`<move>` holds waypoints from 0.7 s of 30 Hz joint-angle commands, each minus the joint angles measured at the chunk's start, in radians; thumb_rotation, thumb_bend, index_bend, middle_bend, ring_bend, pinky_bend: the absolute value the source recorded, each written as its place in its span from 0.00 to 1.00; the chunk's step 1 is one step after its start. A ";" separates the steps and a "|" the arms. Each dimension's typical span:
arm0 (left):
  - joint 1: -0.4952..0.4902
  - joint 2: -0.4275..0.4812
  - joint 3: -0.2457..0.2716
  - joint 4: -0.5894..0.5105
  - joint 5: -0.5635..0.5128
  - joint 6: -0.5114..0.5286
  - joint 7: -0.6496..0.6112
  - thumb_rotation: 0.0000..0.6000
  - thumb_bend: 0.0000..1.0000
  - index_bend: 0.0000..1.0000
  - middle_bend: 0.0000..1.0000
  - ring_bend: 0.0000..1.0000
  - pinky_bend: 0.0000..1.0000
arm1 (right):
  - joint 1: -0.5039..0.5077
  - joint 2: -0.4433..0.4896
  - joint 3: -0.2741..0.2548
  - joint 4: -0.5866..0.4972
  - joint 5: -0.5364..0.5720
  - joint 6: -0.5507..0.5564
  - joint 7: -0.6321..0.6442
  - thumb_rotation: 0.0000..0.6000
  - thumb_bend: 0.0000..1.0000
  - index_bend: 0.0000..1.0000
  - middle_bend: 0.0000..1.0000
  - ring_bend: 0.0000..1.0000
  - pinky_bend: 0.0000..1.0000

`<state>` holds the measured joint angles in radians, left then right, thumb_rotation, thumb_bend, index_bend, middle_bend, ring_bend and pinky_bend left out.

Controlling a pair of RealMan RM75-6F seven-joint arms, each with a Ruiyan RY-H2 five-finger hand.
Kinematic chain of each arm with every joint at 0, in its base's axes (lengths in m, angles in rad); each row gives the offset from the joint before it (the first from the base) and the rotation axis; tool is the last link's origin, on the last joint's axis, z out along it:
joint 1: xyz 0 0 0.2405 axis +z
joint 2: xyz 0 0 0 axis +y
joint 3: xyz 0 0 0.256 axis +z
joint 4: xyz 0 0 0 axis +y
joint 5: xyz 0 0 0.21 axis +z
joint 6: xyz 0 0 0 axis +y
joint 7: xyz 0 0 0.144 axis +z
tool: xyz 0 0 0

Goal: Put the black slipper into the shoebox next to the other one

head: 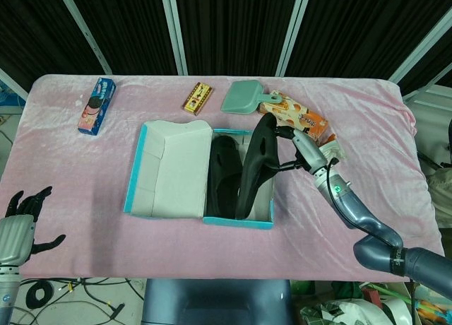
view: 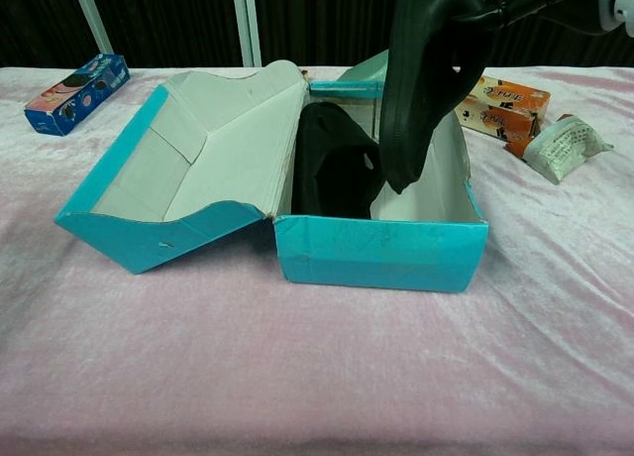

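Fingers (head: 288, 136) of the right hand (head: 305, 151) curled around the upper end of the black slipper (head: 255, 164), holding it firmly. Slipper hanging on edge, nearly vertical, toe end dipped over the free right half of the shoebox (head: 239, 222). Looks raised above the box floor in the chest view, tip still above the rim. Other slipper (head: 223, 175) already inside, propped along the left side by the opened lid (head: 174, 171).

Seems like the carry is basically done and the placing step is in hand. Next move probably: lower, tip it flat or leave it on edge to match its mate, then let go. Tight fit, so watch the right wall and avoid knocking the first slipper.

Left hand (head: 17, 229) idle off the tabletop (head: 85, 198) at the front-left corner, fingers apart, nothing in it. Further back: dustpan (head: 244, 97), orange snack box (head: 295, 116), cookie pack (head: 97, 105).
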<state>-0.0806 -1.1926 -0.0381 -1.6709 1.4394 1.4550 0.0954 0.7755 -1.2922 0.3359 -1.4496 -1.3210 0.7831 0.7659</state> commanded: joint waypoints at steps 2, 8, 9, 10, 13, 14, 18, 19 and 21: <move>0.003 0.000 0.001 -0.002 -0.001 0.004 0.001 1.00 0.00 0.08 0.17 0.16 0.01 | 0.007 -0.034 -0.013 0.044 -0.017 0.036 -0.033 1.00 0.23 0.52 0.44 0.23 0.13; 0.008 0.002 0.003 -0.004 -0.005 0.006 0.004 1.00 0.00 0.08 0.17 0.16 0.01 | -0.006 -0.083 -0.034 0.097 -0.047 0.107 -0.064 1.00 0.23 0.52 0.44 0.22 0.13; 0.008 0.002 0.003 -0.005 -0.005 0.007 0.003 1.00 0.00 0.08 0.17 0.16 0.01 | -0.007 -0.091 -0.038 0.104 -0.050 0.114 -0.064 1.00 0.23 0.52 0.44 0.22 0.13; 0.009 0.002 0.004 -0.005 -0.004 0.008 0.003 1.00 0.00 0.08 0.17 0.16 0.01 | -0.007 -0.097 -0.043 0.111 -0.056 0.118 -0.065 1.00 0.23 0.52 0.44 0.22 0.13; 0.013 0.002 0.006 -0.003 -0.004 0.012 0.000 1.00 0.00 0.08 0.17 0.16 0.01 | -0.007 -0.124 -0.073 0.151 -0.097 0.143 -0.087 1.00 0.23 0.52 0.44 0.22 0.13; 0.015 0.003 0.006 -0.002 -0.005 0.013 -0.001 1.00 0.00 0.08 0.17 0.16 0.01 | -0.006 -0.130 -0.086 0.163 -0.113 0.148 -0.097 1.00 0.23 0.52 0.44 0.22 0.13; 0.018 0.003 0.006 -0.001 -0.004 0.017 -0.005 1.00 0.00 0.08 0.17 0.16 0.01 | 0.001 -0.139 -0.122 0.192 -0.150 0.141 -0.104 1.00 0.23 0.52 0.44 0.21 0.13; 0.018 0.003 0.006 0.000 -0.004 0.018 -0.006 1.00 0.00 0.08 0.17 0.16 0.01 | 0.006 -0.136 -0.131 0.196 -0.157 0.130 -0.107 1.00 0.23 0.52 0.44 0.21 0.13; 0.018 0.002 0.005 0.001 -0.003 0.018 -0.006 1.00 0.00 0.08 0.17 0.16 0.01 | 0.012 -0.135 -0.142 0.201 -0.163 0.116 -0.110 1.00 0.23 0.52 0.43 0.20 0.13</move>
<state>-0.0630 -1.1905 -0.0326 -1.6701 1.4365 1.4728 0.0891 0.7823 -1.4268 0.2019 -1.2538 -1.4775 0.9076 0.6599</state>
